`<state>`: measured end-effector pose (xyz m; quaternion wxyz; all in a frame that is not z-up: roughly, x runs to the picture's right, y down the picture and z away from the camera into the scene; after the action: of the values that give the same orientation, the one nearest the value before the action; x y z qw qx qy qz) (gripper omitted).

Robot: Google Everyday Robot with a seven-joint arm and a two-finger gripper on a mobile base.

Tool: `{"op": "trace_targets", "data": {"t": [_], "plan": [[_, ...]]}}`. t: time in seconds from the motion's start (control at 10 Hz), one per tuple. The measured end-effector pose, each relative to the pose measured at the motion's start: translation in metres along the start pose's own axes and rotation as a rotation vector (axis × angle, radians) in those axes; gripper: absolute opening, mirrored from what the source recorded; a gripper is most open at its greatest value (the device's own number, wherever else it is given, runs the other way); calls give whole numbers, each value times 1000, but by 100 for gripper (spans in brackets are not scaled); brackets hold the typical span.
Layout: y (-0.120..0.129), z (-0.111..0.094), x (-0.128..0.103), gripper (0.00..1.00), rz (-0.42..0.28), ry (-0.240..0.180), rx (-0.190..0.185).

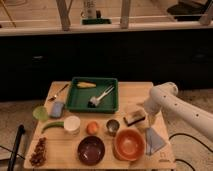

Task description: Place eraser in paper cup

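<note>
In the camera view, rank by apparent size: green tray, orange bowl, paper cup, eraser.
Descending: green tray, orange bowl, paper cup, eraser (cup and eraser look close). The tool is right of the eraser.

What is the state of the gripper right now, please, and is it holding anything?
Gripper: cannot be told. It hangs low over the right side of the table, just beside the eraser.

I can read no word, number or brand anywhere here. A small mark (161,160) on the near right corner of the table (135,95) is too faint for me to make out. My gripper (150,121) hangs over the table's right side, just beside the eraser (134,118).
</note>
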<state>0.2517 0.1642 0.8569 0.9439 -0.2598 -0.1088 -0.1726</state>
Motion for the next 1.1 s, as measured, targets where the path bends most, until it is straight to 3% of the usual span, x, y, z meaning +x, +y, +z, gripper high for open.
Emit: {"op": "trace_targets", "data": {"t": [0.5, 1.1], "plan": [[-10, 6, -30, 80, -49, 8, -36], [-15, 35, -42, 77, -58, -61, -80]]}}
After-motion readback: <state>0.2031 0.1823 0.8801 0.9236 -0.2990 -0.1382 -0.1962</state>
